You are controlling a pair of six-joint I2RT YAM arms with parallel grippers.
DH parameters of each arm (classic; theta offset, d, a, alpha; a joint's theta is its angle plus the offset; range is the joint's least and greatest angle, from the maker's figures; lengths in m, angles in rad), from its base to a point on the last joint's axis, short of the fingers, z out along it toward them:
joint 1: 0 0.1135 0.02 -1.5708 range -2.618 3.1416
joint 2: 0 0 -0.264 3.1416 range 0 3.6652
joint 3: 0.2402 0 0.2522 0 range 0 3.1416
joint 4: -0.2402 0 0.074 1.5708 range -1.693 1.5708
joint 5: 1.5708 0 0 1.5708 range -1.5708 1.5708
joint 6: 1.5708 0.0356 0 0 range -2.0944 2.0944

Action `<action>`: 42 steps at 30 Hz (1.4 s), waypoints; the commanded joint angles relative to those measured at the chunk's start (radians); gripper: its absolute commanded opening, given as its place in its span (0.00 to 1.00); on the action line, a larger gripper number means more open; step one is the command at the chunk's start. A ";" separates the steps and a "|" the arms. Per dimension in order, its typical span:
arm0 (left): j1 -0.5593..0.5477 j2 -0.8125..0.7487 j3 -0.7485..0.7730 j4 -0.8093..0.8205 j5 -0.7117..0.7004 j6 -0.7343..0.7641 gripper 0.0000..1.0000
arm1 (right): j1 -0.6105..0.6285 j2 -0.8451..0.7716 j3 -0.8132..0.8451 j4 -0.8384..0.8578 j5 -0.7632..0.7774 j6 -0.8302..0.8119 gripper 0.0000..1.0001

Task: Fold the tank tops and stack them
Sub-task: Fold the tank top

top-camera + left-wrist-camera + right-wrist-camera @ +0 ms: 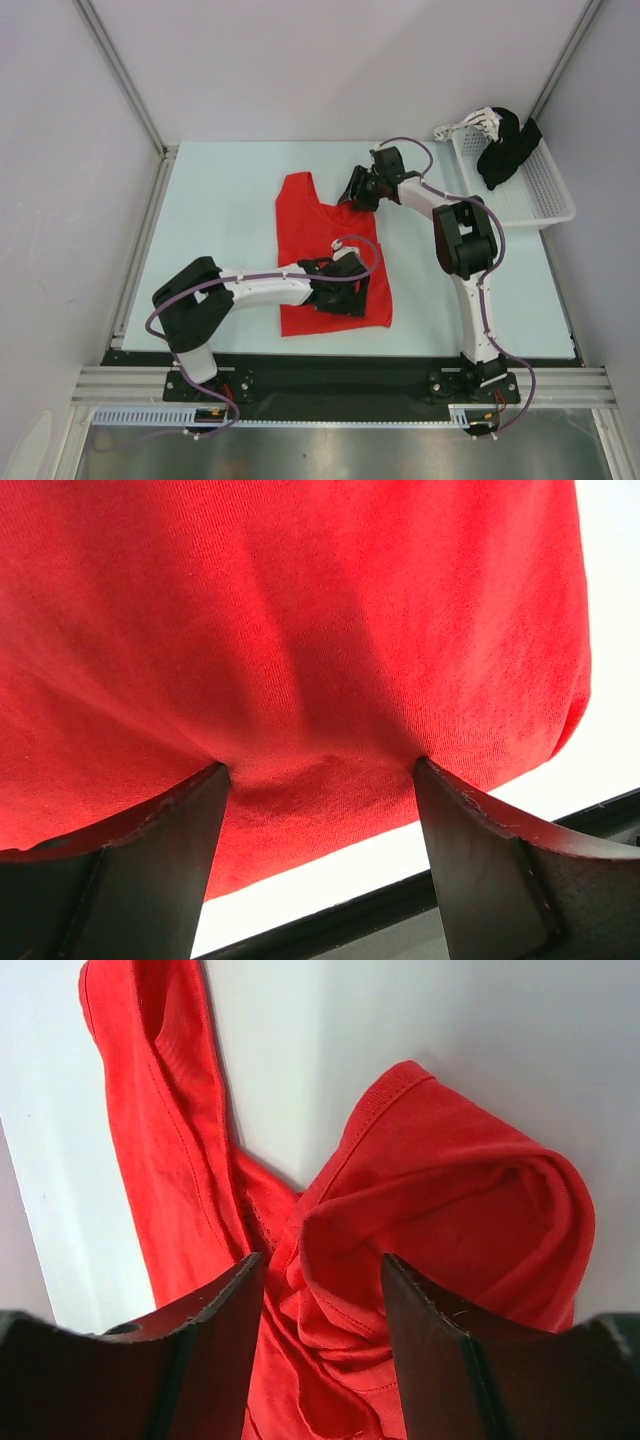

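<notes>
One pale table (230, 170) fills the top view, with a single red tank top (310, 220) lying on it near the middle, hem toward 6 o'clock and shoulder straps toward 12 o'clock. Its left strap lies flat and points to 12 o'clock, while the strap at its 1 o'clock corner is bunched up. The lower part of the garment looks fairly flat.

Next in size, the left arm (255, 290) reaches in from 7 o'clock across the garment's lower half, and the right arm (465, 250) rises from 5 o'clock and bends back toward the garment's upper right corner. At the table's 2 o'clock corner sits a white mesh basket (555, 215), well apart from the red cloth, with a black garment (505, 150) draped in it and a bit of white fabric (470, 125) at its far end.

Left gripper (320, 770) rests at the tank top's (300, 630) 5 o'clock area, near the hem; its fingers (190, 820) are spread wide, tips down on the cloth, which puckers slightly between them.

Right gripper (320, 1260) is at the bunched strap, where the tank top (460, 1210) curls over on itself; its fingers (430, 1330) stand apart with red folds in the gap, and I cannot tell whether they pinch the cloth or only straddle it
</notes>
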 commanded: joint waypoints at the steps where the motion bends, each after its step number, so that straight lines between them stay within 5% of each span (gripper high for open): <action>1: -0.024 0.118 -0.049 0.022 0.081 -0.027 0.81 | 0.004 0.030 0.073 -0.030 -0.015 -0.028 0.55; 6: -0.022 0.123 -0.046 0.019 0.076 -0.025 0.81 | 0.001 0.110 0.177 -0.047 -0.067 -0.006 0.47; 13: -0.024 0.126 -0.051 0.028 0.076 -0.024 0.81 | -0.034 0.217 0.262 0.143 -0.237 0.115 0.20; 21: -0.022 0.128 -0.051 0.030 0.081 -0.021 0.80 | -0.091 0.254 0.320 0.366 -0.317 0.179 0.23; 25: -0.022 0.129 -0.053 0.031 0.082 -0.022 0.80 | -0.111 0.280 0.351 0.484 -0.360 0.233 0.00; 30: -0.022 0.126 -0.054 0.034 0.082 -0.021 0.79 | -0.123 0.285 0.394 0.516 -0.365 0.212 0.00; 33: -0.022 0.129 -0.053 0.036 0.082 -0.018 0.79 | -0.124 0.285 0.408 0.504 -0.351 0.169 0.20; 34: -0.024 0.129 -0.053 0.034 0.084 -0.016 0.79 | -0.124 0.291 0.424 0.477 -0.330 0.159 0.36; 42: -0.022 0.123 -0.054 0.041 0.082 -0.013 0.79 | -0.152 0.339 0.486 0.383 -0.242 0.179 0.66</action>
